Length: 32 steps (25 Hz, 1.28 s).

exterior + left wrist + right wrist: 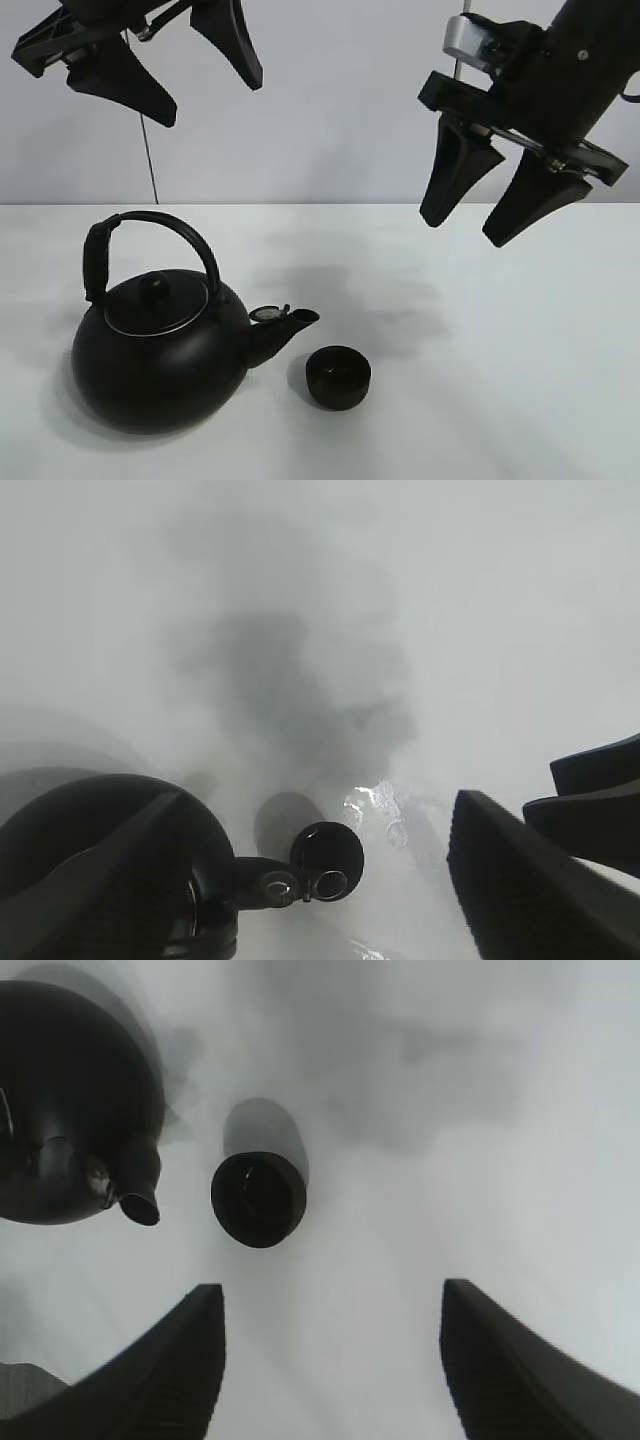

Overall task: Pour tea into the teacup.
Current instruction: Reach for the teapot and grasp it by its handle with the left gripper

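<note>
Teacup (338, 376), matte black, bowl-shaped, sits by the spout of the bulbous kettle (150, 370); left gripper (210, 100) and right gripper (463, 230) gape empty.

Plain white tabletop (520, 400) under soft, even light, pale grey wall (340, 110) behind.

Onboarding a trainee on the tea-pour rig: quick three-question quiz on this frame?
1. True or false: the big round black kettle with arched handle lies tipped on its side.
2. The small matte-black handleless teacup sits: A) behind the kettle; B) near the spout, apart from it; C) on the lid.
3. Fill in: left pincer and right pincer both hang open ___ the white table.
Key: 1 false; 2 B; 3 above.
</note>
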Available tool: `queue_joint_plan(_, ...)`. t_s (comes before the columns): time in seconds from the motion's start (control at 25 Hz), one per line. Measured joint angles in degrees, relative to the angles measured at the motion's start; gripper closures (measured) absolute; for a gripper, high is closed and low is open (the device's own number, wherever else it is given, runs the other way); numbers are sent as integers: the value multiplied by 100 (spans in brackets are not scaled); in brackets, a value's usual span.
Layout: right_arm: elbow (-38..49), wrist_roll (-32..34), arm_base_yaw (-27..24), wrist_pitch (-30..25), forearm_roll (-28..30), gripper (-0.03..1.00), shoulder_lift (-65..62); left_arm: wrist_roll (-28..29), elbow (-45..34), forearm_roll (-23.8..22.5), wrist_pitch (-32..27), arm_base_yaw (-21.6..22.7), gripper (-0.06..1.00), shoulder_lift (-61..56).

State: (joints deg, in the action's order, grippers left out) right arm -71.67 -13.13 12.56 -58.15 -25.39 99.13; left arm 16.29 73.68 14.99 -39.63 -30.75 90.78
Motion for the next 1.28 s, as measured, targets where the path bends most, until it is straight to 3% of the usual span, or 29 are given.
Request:
queue_joint_plan(0.44,7,-106,-445,-632,-96,54,-644,0,0,0,0,0,42,0)
queue_joint_plan(1.28,7,-125,-445,-791,-276,54,-803,0,0,0,230,0,42,0)
